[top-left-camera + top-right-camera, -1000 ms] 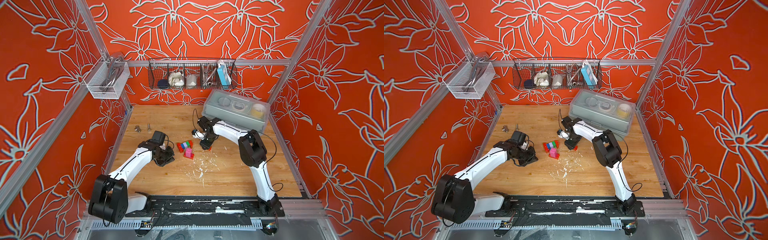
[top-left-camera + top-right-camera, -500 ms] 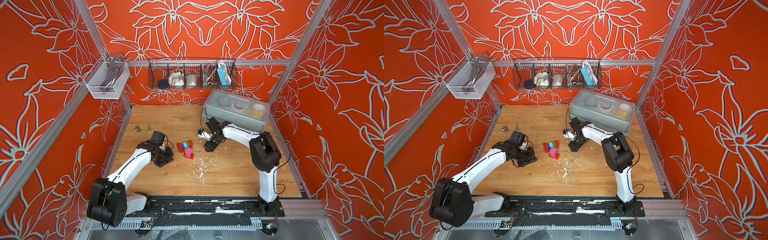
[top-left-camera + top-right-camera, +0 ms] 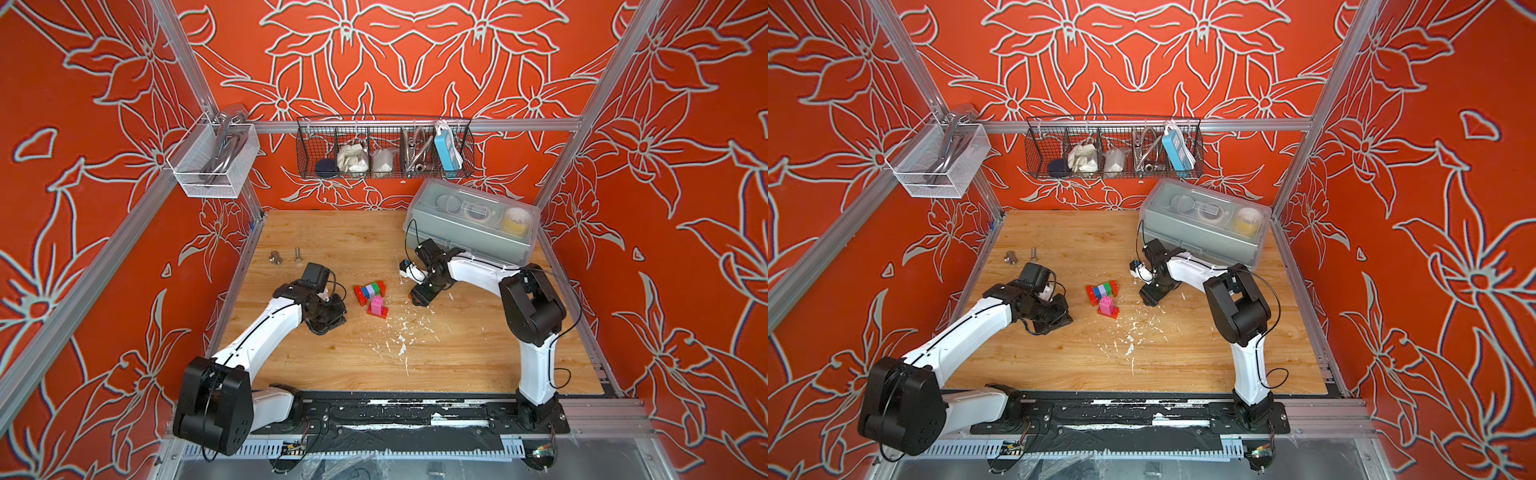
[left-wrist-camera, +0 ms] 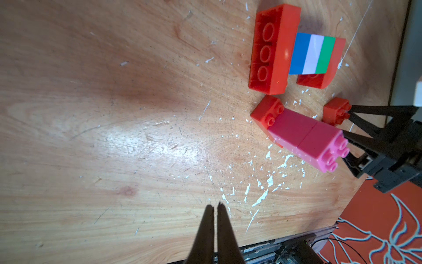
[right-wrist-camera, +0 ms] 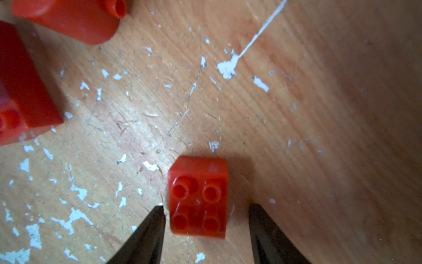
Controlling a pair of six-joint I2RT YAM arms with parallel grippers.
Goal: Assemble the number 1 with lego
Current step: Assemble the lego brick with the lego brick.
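Note:
The lego lies mid-table in both top views: a red brick with blue, lilac and green bricks (image 3: 370, 289) (image 3: 1103, 289), and beside it a pink stack on a red brick (image 3: 377, 306). In the left wrist view the coloured stack (image 4: 312, 54) is joined to a long red brick (image 4: 271, 50), and the pink stack (image 4: 306, 139) leans. A small red four-stud brick (image 5: 198, 196) sits on the wood between the fingers of my open right gripper (image 5: 205, 206) (image 3: 419, 296), with a gap on one side. My left gripper (image 4: 214, 205) (image 3: 334, 316) is shut and empty, left of the bricks.
Two metal bolts (image 3: 276, 257) lie at the back left. A lidded plastic box (image 3: 473, 224) stands at the back right, close behind my right arm. A wire basket (image 3: 384, 153) and a white mesh basket (image 3: 212, 166) hang on the walls. White flecks (image 3: 401, 336) dot the wood.
My right arm has swung its elbow out to the right, and its gripper has slid slightly right, away from the brick cluster. The left arm has hardly moved.

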